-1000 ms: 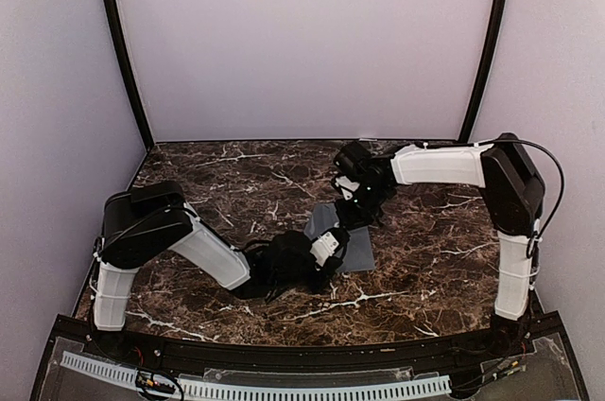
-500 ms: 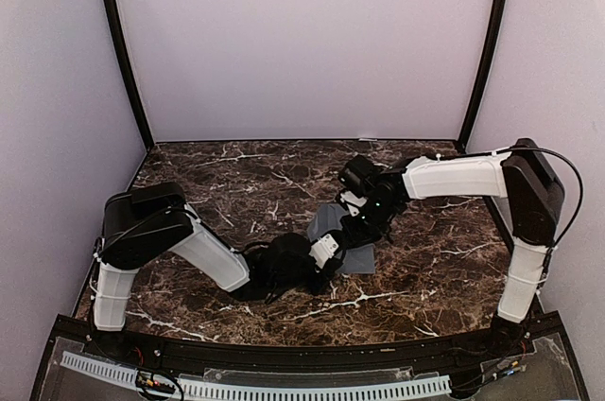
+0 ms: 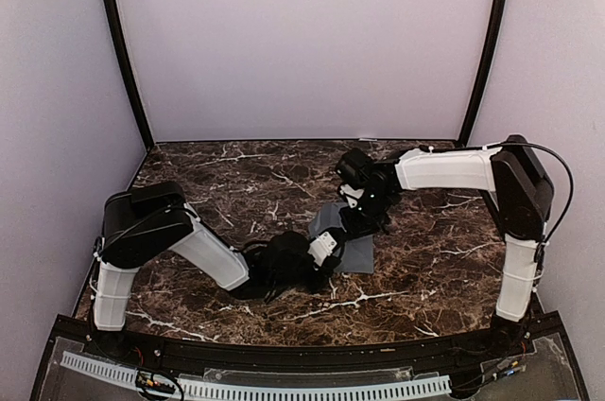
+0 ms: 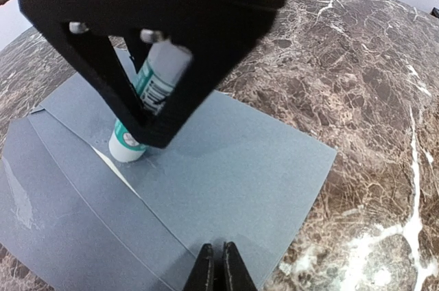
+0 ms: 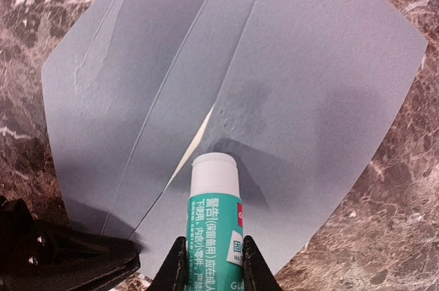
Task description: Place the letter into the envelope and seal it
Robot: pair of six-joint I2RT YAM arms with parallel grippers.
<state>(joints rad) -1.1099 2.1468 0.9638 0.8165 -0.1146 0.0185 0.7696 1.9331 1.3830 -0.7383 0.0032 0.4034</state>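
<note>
Right end effector (image 5: 215, 265), gripping glue stick (image 5: 215, 198), has edged back. Left end effector (image 4: 219, 268), clenched, pins the flimsy envelope (image 4: 236, 167) beneath it; hold its edge.

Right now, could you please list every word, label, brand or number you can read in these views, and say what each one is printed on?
On the glue stick, teal label: white characters beside a small red square, too small and blurred to quote.
In the left wrist view, the same label is only a smear.
On the envelope: no print visible.
Nothing else in these views carries readable text.
</note>
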